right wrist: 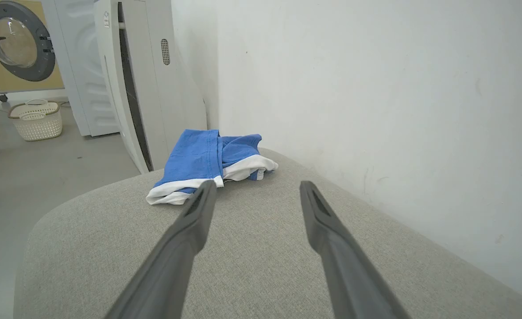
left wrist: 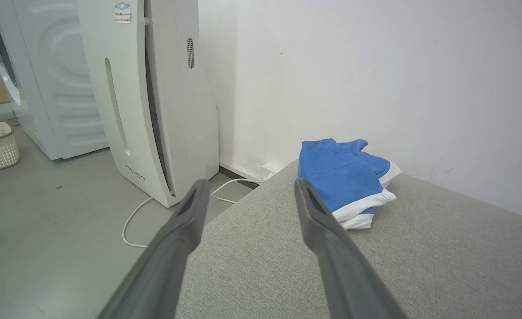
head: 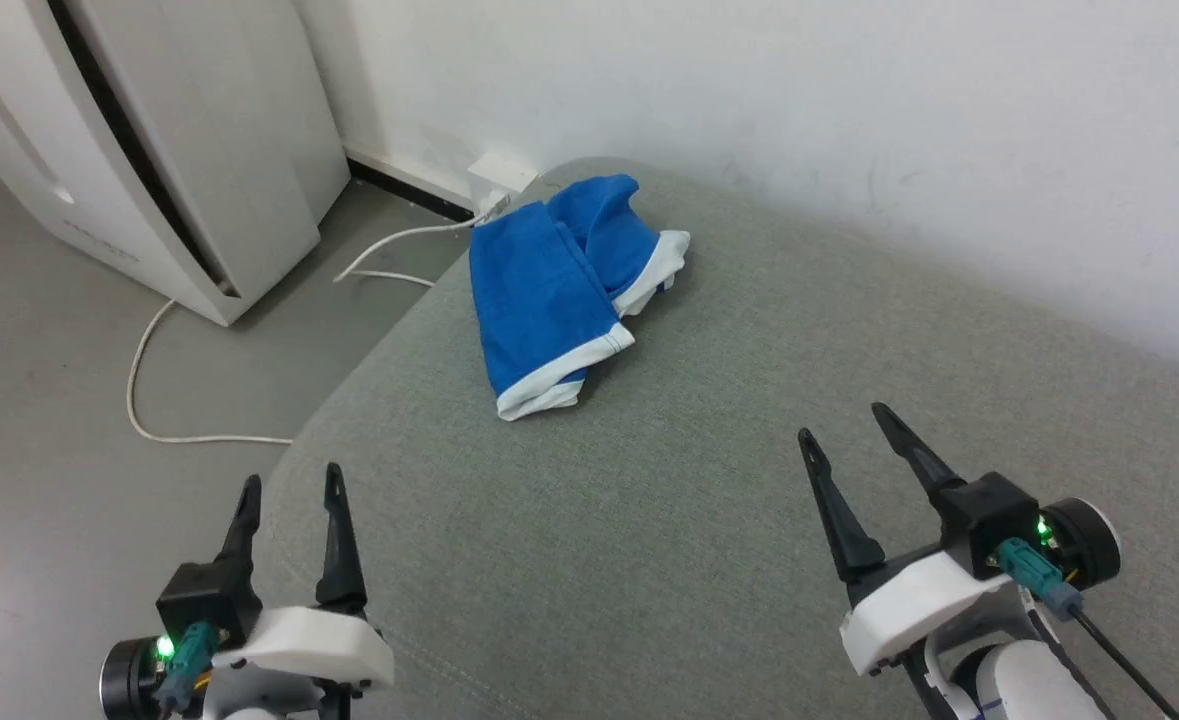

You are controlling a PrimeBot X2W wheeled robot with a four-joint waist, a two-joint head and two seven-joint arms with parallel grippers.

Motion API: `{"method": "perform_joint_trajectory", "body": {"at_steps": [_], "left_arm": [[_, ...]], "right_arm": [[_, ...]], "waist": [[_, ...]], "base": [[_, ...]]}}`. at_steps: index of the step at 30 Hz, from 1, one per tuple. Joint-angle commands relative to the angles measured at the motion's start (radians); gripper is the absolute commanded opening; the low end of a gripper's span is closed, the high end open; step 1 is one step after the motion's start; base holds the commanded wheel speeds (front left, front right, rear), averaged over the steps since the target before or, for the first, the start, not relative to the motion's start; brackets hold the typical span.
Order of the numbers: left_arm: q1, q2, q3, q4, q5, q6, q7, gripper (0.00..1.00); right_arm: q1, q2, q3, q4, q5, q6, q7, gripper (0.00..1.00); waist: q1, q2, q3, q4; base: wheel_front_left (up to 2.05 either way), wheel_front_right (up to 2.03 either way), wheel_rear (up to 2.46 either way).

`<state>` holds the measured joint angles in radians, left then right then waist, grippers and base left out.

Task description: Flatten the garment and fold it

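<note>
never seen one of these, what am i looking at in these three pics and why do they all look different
This is a two-armed robot, and the three pictures come from three cameras at one moment. The head camera looks down at its left gripper and right gripper, each a pair of long dark fingers on a white wrist. The other two pictures come from cameras on the wrists, each looking out between that arm's own fingers. Both grippers are open and hold nothing. Ahead lies a bright blue pair of soft shorts with white trim, crumpled and partly folded over itself, on a grey fabric-covered cushion beside a white wall. The tall white appliance and white cable are on the floor.
</note>
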<state>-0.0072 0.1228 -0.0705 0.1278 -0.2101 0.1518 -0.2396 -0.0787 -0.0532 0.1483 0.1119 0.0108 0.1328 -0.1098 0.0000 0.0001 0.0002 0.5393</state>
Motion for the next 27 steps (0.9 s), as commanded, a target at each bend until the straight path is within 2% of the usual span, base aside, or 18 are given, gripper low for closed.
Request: {"method": "perform_joint_trajectory", "body": {"at_steps": [1, 5, 9, 12, 19, 21, 27], "left_arm": [[-0.025, 0.005, -0.003, 0.013, -0.027, -0.004, -0.007, 1.0], [-0.104, 0.019, -0.001, 0.017, -0.057, -0.029, 0.0, 1.0], [-0.231, 0.06, 0.001, 0.014, -0.08, -0.077, 0.052, 1.0], [-0.345, 0.09, 0.006, 0.036, -0.115, -0.112, 0.147, 1.0], [-0.589, 0.15, 0.04, 0.118, -0.203, -0.131, 0.41, 1.0], [-0.649, 0.144, 0.077, 0.149, -0.273, -0.127, 0.491, 1.0], [-0.745, 0.226, 0.154, 0.252, -0.366, -0.053, 0.777, 1.0]], "right_arm": [[-0.021, 0.003, 0.008, 0.002, 0.002, -0.002, -0.008, 1.0], [-0.042, 0.003, 0.018, -0.008, -0.012, -0.002, -0.003, 1.0], [-0.077, 0.003, 0.035, -0.028, -0.043, -0.002, 0.009, 1.0], [-0.104, 0.003, 0.041, -0.041, -0.062, -0.002, 0.014, 1.0], [-0.187, -0.002, 0.058, -0.058, -0.093, -0.002, 0.013, 1.0], [-0.215, -0.007, 0.065, -0.062, -0.096, -0.002, 0.011, 1.0], [-0.294, -0.011, 0.092, -0.072, -0.088, -0.002, -0.006, 1.0]], "waist": [[0.0, -0.0001, 0.013, 0.003], [0.0, -0.0001, 0.06, -0.011], [0.0, -0.0001, 0.143, -0.065], [0.0, -0.0001, 0.209, -0.109], [0.0, -0.0001, 0.377, -0.225], [0.0, -0.0001, 0.428, -0.261], [0.0, -0.0001, 0.556, -0.374]], "base": [[0.0, 0.0, 0.0], [0.0, 0.0, 0.0], [0.0, 0.0, 0.0], [0.0, 0.0, 0.0], [0.0, 0.0, 0.0], [0.0, 0.0, 0.0], [0.0, 0.0, 0.0]]}}
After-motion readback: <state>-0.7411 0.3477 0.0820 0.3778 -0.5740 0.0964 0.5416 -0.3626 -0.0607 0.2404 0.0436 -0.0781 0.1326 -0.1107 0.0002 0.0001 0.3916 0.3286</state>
